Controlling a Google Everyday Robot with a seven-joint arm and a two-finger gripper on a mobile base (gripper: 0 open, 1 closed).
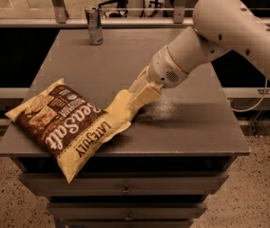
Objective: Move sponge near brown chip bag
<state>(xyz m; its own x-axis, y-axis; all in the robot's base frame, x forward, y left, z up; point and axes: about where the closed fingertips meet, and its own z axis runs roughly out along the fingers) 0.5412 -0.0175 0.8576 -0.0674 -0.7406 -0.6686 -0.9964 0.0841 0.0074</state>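
Observation:
The brown chip bag (63, 120), brown and cream-yellow and printed "Sea Salt" and "Late July", lies flat on the front left of the grey table (192, 122). My gripper (134, 100) reaches down from the right and is letting go of the pale yellow sponge (120, 104). It is low over the table, right at the bag's right edge. Whether the sponge touches the bag or the table I cannot tell.
A slim metal can (94, 25) stands upright at the table's back left. My white arm (220, 32) crosses the right half of the table. Drawers sit under the front edge, and a railing runs behind the table.

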